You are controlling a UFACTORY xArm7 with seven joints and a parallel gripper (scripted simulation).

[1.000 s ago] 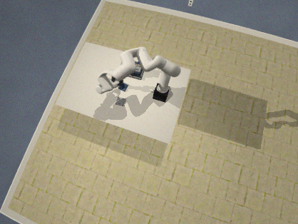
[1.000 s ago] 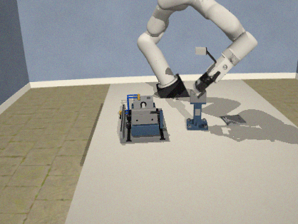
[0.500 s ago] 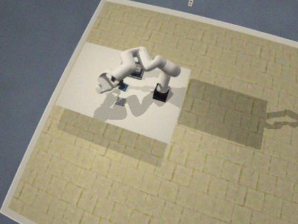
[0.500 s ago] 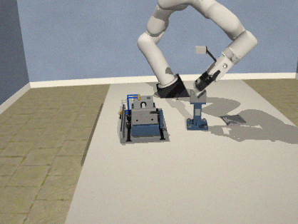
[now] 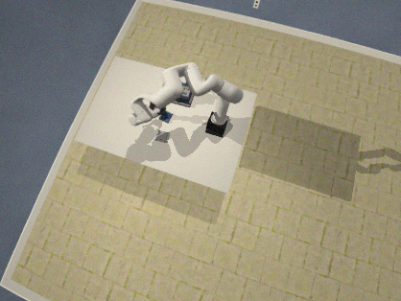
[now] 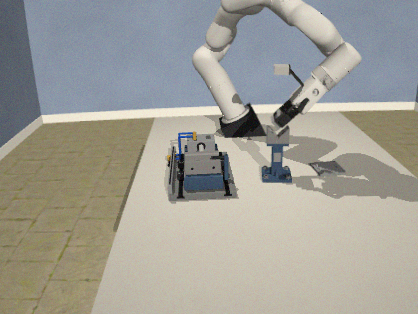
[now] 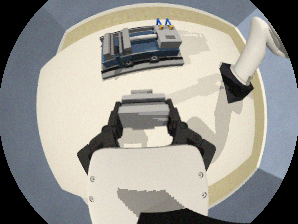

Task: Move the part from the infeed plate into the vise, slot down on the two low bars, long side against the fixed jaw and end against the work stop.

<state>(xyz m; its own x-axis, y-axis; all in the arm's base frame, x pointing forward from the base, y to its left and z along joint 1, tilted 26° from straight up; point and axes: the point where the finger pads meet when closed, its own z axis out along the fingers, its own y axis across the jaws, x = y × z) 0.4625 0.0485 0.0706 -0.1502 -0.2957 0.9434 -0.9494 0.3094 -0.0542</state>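
Wrist view shows the tool open around the part, a grey block let go between its two dark fingers; the fingers stand fairly wide because they have opened to release the block. From the exterior view, the tool hangs tilted just above the V-block, a grey notch atop a blue post with a blue foot; whether the block touches the notch cannot be told. The infeed plate, a thin grey square, lies flat on the table toward the table's right edge, with nothing on it. The vise sits toward the left edge of the table, grey and blue, with blue tubing at its far end; its jaws stand apart. The arm's black base stands toward the far edge, between the vise and the V-block. In the top view the white arm arches over the vise, and the infeed plate lies apart from the wrist, in the arm's shadow.
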